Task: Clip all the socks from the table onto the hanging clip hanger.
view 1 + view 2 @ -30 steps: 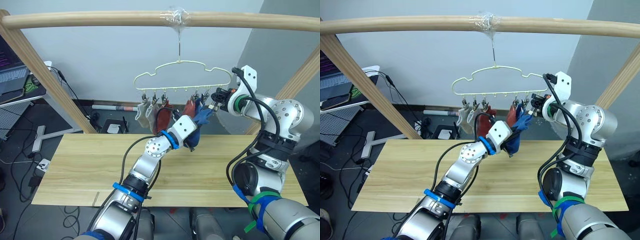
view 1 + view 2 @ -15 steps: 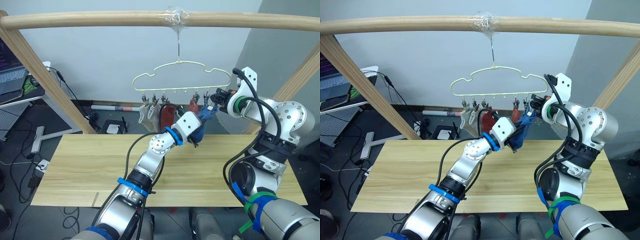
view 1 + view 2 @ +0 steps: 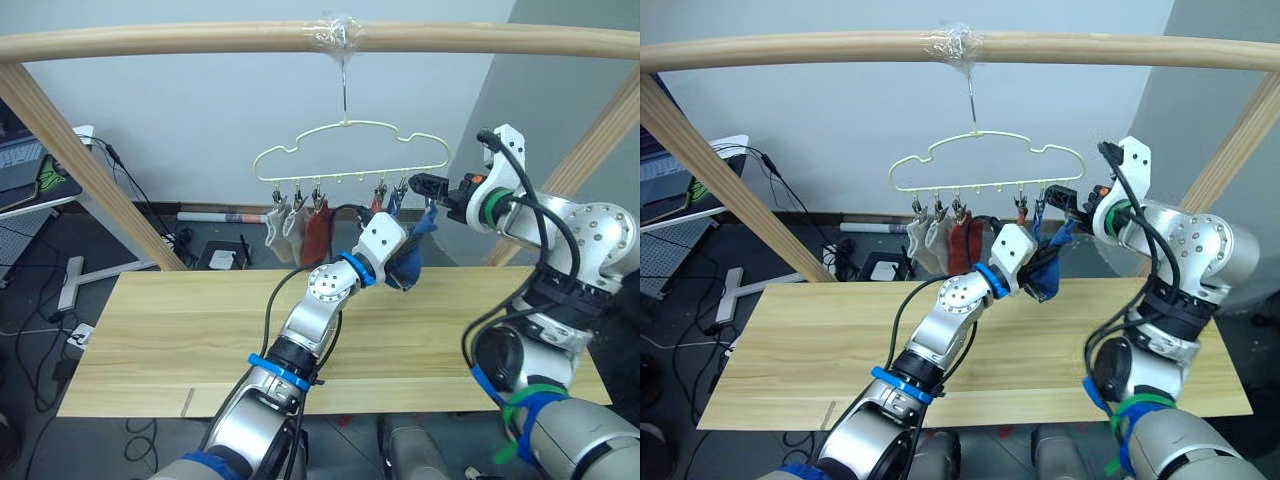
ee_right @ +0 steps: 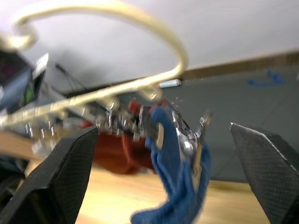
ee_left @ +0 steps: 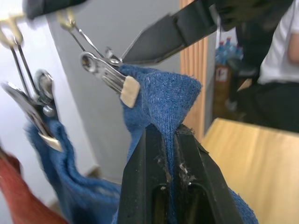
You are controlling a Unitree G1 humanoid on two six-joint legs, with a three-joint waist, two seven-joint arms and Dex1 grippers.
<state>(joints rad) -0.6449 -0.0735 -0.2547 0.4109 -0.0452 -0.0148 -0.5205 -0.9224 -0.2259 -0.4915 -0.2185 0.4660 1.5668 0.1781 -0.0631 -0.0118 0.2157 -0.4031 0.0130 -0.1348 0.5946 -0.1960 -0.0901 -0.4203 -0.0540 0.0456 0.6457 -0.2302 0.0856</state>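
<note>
The pale clip hanger hangs from the round wooden pole. Two grey socks and a rust-red sock hang from its left clips, another red sock further right. My left gripper is shut on a blue sock, whose upper edge sits in a metal clip. A second blue sock hangs clipped beside it. My right gripper stands open around the right end of the hanger, its fingers wide apart of the clip. The wooden table lies below.
The pole frame's slanted legs rise on both sides of the table. A desk with a laptop stands at the far left, with cables on the floor. A person in a white shirt sits beyond the table's end.
My right gripper has opened and let go of the clip, which now bites the blue sock. My left gripper still holds the sock, a little higher. The camera has shifted.
</note>
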